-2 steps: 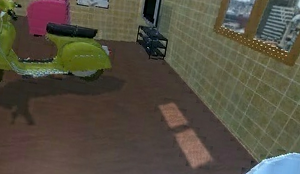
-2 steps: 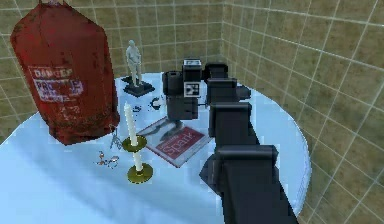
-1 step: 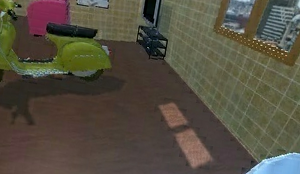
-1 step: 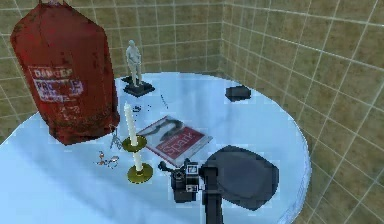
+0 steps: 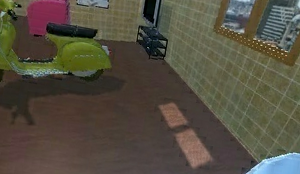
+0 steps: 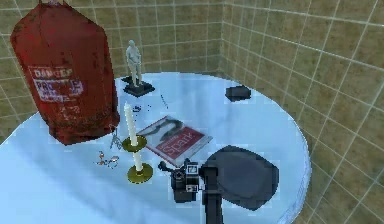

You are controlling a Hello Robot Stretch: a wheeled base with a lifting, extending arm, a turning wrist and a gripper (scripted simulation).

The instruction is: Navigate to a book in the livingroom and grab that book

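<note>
The book [image 6: 178, 140] lies flat at the middle of the round pale-blue bench [image 6: 270, 125], its long axis slanting from upper left to lower right. The arm [image 6: 211, 198] rises from the bottom edge, jaws just below the book in the frame; whether they hold anything cannot be told. Tan tiled walls [image 6: 300, 50]; a yellow scooter [image 5: 37, 54] on dark wood floor [image 5: 119, 141]

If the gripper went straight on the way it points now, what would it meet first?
Probably the candlestick, just ahead of the gripper; the book lies off that line. Depth is unclear.
</note>
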